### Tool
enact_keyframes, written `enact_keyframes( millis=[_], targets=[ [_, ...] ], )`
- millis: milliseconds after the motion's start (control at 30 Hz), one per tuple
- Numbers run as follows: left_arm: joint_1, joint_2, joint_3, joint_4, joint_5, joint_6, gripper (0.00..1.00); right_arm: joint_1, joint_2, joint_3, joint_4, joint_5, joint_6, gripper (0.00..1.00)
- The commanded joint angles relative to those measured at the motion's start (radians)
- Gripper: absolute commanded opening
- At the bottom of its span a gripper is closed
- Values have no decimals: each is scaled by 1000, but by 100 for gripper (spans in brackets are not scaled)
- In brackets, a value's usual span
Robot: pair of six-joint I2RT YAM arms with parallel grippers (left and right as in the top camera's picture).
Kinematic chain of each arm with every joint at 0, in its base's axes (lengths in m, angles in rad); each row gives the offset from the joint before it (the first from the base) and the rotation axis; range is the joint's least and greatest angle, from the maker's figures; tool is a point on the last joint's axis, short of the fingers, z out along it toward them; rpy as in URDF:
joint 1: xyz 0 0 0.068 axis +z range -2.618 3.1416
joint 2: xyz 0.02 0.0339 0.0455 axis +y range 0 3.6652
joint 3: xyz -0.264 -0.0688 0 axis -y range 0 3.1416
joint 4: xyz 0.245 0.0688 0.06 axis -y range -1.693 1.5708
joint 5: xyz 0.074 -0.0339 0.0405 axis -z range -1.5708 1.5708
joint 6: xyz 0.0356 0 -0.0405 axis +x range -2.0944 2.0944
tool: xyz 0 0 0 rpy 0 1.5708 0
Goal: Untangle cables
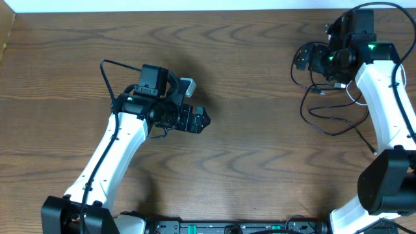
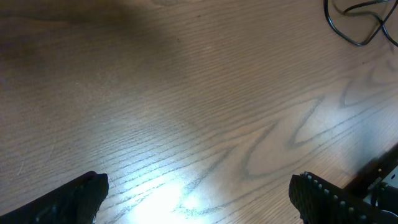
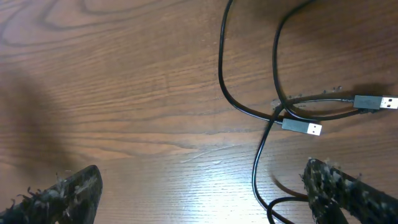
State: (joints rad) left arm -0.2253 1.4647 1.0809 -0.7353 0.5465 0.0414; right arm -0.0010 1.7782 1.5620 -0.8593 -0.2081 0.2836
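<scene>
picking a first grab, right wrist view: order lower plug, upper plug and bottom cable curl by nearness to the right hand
1. bottom cable curl, low, beside the right hand
2. lower plug, centre right
3. upper plug, far right edge

A brown wood-grain laminate tabletop (image 1: pixel 260 130) fills nearly the whole overhead frame. A pale white strip (image 1: pixel 195 5) runs along its top edge. A lighter tan edge (image 1: pixel 5 39), unidentifiable, borders the upper left.
</scene>
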Motion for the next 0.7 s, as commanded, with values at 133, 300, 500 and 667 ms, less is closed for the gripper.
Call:
enact_keyframes(
  millis=[133,300,500,667],
  targets=[
    [1,6,2,-1,-10,0,98,11,2,-6,2,-1,-12,99],
    [1,6,2,-1,-10,0,98,11,2,-6,2,-1,-11,99],
    [1,6,2,-1,-10,0,98,11,2,-6,2,-1,-11,99],
    [1,6,2,-16,-111,14,98,11,2,-6,2,-1,-12,99]
  ],
)
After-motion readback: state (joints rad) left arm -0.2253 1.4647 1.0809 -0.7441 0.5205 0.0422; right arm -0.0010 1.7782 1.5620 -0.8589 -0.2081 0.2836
